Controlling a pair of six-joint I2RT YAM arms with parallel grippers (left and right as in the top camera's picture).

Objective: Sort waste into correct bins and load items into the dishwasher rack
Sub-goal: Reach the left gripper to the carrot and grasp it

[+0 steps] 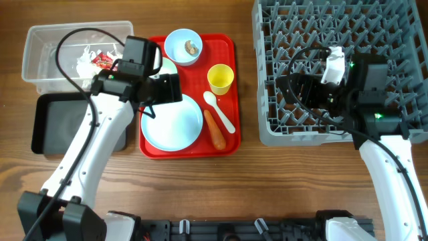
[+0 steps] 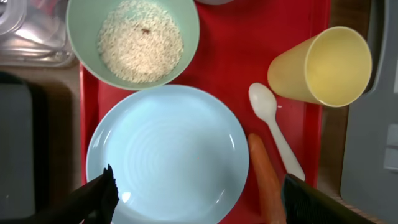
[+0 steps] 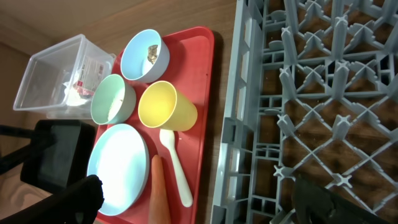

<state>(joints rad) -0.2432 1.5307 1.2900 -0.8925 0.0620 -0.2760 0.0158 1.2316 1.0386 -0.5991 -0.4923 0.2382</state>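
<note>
My left gripper (image 1: 162, 89) is open and empty, its fingers spread above the light blue plate (image 2: 168, 155) on the red tray. Behind the plate is the pale green bowl (image 2: 81, 25) holding white rice (image 2: 140, 40). The yellow cup (image 2: 320, 65), white spoon (image 2: 273, 127) and orange carrot (image 2: 264, 177) lie to the plate's right. The light blue bowl (image 1: 182, 45) holds brownish scraps. The clear tub (image 1: 40, 53) holds crumpled tissue (image 1: 85, 61) and a red wrapper (image 1: 103, 61). My right gripper (image 1: 301, 88) is open and empty over the grey rack (image 1: 334, 40).
The black tray (image 1: 50, 127) lies in front of the clear tub, left of the red tray (image 1: 227, 50). A strip of bare wooden table separates the red tray from the rack. The left arm covers part of the green bowl in the overhead view.
</note>
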